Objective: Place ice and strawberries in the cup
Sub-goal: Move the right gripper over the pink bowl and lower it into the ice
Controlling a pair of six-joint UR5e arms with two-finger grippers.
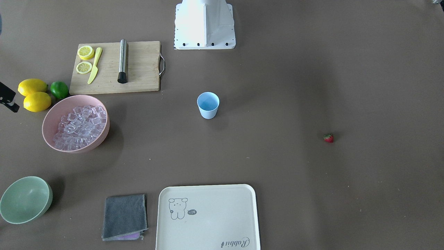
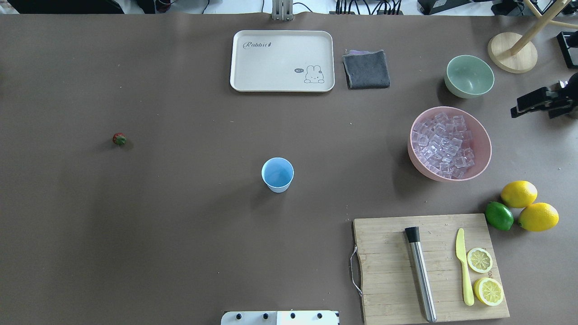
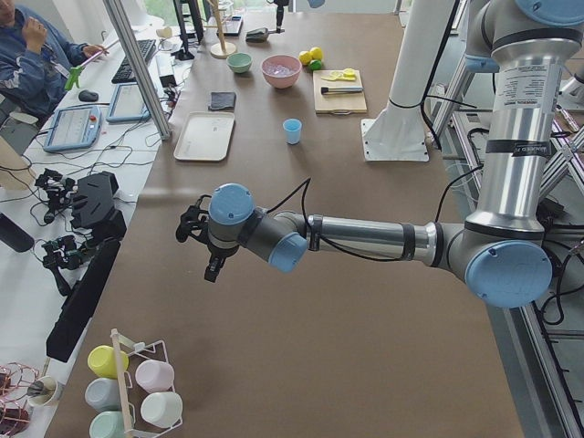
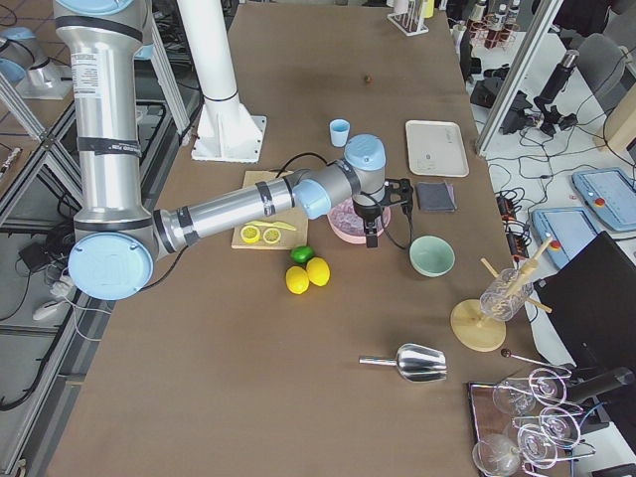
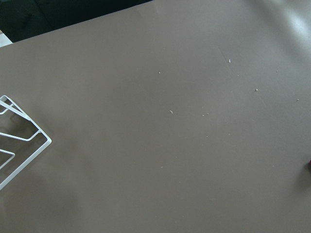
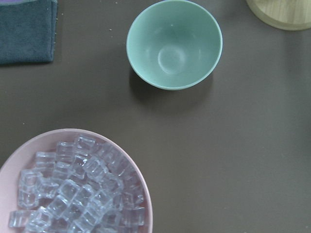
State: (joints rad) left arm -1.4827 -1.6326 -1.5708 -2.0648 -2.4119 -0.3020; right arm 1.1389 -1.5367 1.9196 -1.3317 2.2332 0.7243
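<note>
The light blue cup [image 1: 208, 105] stands upright and empty mid-table; it also shows in the overhead view [image 2: 277, 174]. The ice [image 2: 445, 146] is piled in the pink bowl [image 2: 482, 144], and also shows in the right wrist view [image 6: 82, 194]. The small red strawberry [image 2: 119, 139] lies alone on the robot's left side, also in the front view [image 1: 328, 138]. My right gripper [image 2: 526, 104] hovers above the table by the pink and green bowls; its jaws stand open. My left gripper [image 3: 205, 251] shows only in the left side view, over bare table far from the cup, jaws open.
A cutting board [image 2: 388, 266] holds a metal muddler [image 2: 420, 273], a yellow knife [image 2: 463, 266] and lemon halves. Two lemons [image 2: 519, 194] and a lime [image 2: 499, 215] lie beside it. Green bowl [image 2: 468, 76], grey cloth [image 2: 365, 68] and cream tray [image 2: 282, 61] line the far edge.
</note>
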